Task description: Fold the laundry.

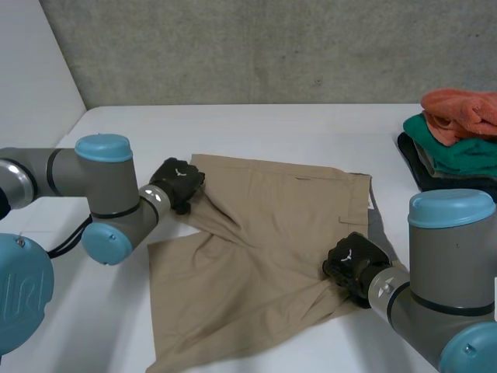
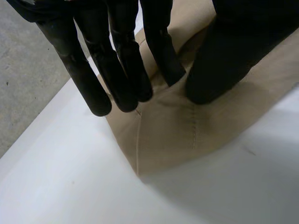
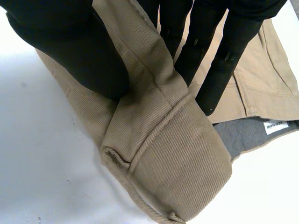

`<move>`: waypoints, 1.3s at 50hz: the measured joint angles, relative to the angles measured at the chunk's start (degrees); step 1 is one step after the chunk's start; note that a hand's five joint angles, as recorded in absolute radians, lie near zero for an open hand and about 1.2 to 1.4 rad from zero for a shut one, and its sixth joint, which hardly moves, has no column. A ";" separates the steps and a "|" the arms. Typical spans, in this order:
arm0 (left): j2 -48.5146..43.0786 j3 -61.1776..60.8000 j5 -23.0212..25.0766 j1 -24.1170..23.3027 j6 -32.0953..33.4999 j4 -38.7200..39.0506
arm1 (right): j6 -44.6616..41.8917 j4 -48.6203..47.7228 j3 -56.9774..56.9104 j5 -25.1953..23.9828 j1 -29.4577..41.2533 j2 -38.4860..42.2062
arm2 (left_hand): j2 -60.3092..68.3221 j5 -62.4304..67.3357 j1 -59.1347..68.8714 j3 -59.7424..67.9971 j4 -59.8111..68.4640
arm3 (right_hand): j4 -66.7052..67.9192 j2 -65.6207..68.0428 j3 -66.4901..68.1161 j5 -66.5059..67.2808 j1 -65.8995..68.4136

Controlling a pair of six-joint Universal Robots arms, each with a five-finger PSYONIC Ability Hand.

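The left robot hand (image 1: 178,183) pinches a corner of the tan shorts (image 1: 264,233) between fingers and thumb. The right robot hand (image 1: 353,264) grips their waistband edge likewise, on the white desk (image 1: 256,128).

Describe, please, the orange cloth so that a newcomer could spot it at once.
On the white table, look to the stack at the right edge. The orange cloth lies crumpled on top, above a green piece and a dark one; nothing else is orange, and the tan garment lies spread in the middle.
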 measured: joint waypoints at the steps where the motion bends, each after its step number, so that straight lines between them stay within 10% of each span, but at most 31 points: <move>1: 0.03 -0.03 -0.07 0.00 0.00 -0.01 | 0.00 -0.01 0.00 0.00 0.00 0.00 | 0.00 0.00 0.00 0.00 0.00 | 0.00 0.00 0.00 0.00 0.00; 27: 12.57 -14.79 -13.65 0.00 -0.38 0.03 | 0.03 -0.21 0.09 0.08 0.38 -0.10 | 1.92 0.65 0.00 2.13 2.24 | 0.00 0.00 0.00 0.00 0.00; 34: 13.57 -15.20 -16.40 -0.59 -0.48 0.06 | 0.19 -0.30 0.16 0.09 0.22 -0.21 | -32.51 -30.96 -33.95 -31.50 -32.31 | 0.00 0.00 0.00 0.00 0.00; 39: 17.36 -16.96 -18.39 -1.84 -0.81 0.19 | 1.62 -0.94 -0.07 0.04 -0.03 -0.41 | -36.58 -35.68 -35.52 -35.91 -37.11 | 0.00 0.00 0.00 0.00 0.00; 65: 49.08 -54.76 -11.25 -15.22 -17.88 -9.95 | 12.87 -5.49 -2.10 2.29 0.02 -0.84 | -39.05 -38.23 -37.99 -38.66 -39.73 | 0.00 0.00 0.00 0.00 0.00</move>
